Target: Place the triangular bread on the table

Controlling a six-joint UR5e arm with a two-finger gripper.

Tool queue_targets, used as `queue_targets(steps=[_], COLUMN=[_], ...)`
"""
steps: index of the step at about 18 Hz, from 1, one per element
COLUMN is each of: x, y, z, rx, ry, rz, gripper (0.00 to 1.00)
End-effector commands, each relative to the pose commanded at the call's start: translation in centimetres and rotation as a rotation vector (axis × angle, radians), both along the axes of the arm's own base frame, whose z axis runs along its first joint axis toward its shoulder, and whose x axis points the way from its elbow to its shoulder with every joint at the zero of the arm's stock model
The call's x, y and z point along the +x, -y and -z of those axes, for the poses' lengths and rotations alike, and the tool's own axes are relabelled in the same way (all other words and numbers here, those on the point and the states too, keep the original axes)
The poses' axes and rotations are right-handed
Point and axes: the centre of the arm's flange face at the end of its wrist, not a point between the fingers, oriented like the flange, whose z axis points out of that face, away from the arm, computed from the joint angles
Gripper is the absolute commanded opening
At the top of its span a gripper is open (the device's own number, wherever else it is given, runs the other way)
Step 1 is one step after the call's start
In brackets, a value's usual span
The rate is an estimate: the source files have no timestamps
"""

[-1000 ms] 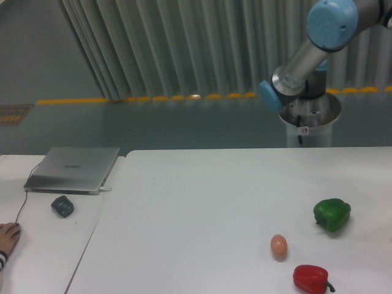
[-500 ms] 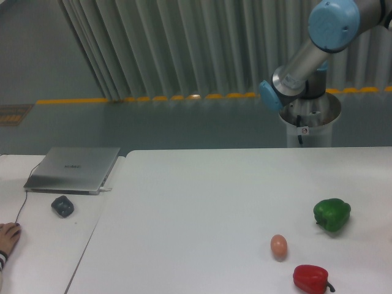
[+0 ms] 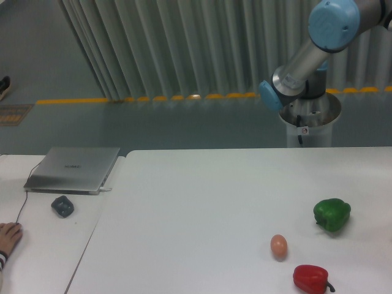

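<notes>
Table [image 3: 202, 208] contents unchanged; dark shoe [image 3: 3, 87] newly at left edge.

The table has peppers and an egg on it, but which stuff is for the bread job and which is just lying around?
For the job:
- the table
- the triangular bread is not in view
- the robot's hand is not in view either

Just lying about:
- green pepper
- red pepper
- egg
- laptop
- mouse
</notes>
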Motion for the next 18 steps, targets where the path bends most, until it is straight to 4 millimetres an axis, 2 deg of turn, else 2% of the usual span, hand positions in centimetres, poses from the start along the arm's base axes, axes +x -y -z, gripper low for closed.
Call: queue_targets(steps=[2, 7, 10, 18], x=[0.1, 0.5, 0.6, 0.5], y=[0.3, 0.4, 0.3, 1.3], z=[-0.4, -1.4, -2.0, -6.5], rx=[-0.031, -0.044, -0.039, -0.006], ry=[-0.007, 0.015, 0.016, 0.091], rz=[-0.003, -0.003, -0.004, -0.021], gripper=[0.39, 0.25, 0.19, 0.17])
